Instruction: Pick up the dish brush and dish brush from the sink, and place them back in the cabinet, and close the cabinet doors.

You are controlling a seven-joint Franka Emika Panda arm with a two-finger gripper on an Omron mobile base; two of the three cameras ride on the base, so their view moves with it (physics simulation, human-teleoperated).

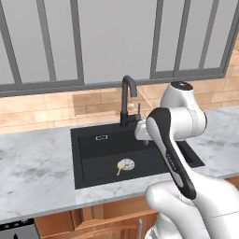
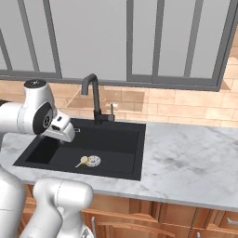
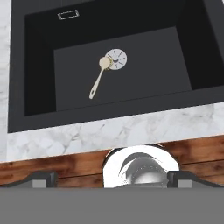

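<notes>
A tan dish brush [image 3: 98, 78] lies on the floor of the black sink [image 3: 39, 87], its handle pointing toward the front wall. Its small round head touches a round white slotted disc [image 3: 116, 58]. That disc is the drain. Both base views show the brush [image 1: 120, 169] [image 2: 82, 161] beside the disc. My gripper [image 3: 112, 179] hangs open well above the sink's front edge, nothing between its widely spread fingertips [image 3: 41, 179]. The hand [image 2: 62, 130] looks down into the basin. Cabinet doors are in view.
A tall black curved faucet [image 1: 128, 100] stands behind the basin. Marble counter [image 2: 186, 162] runs along both sides of the sink. Wooden drawer fronts [image 2: 139, 214] sit below it. A tiled wall and grey-framed cabinet doors rise behind.
</notes>
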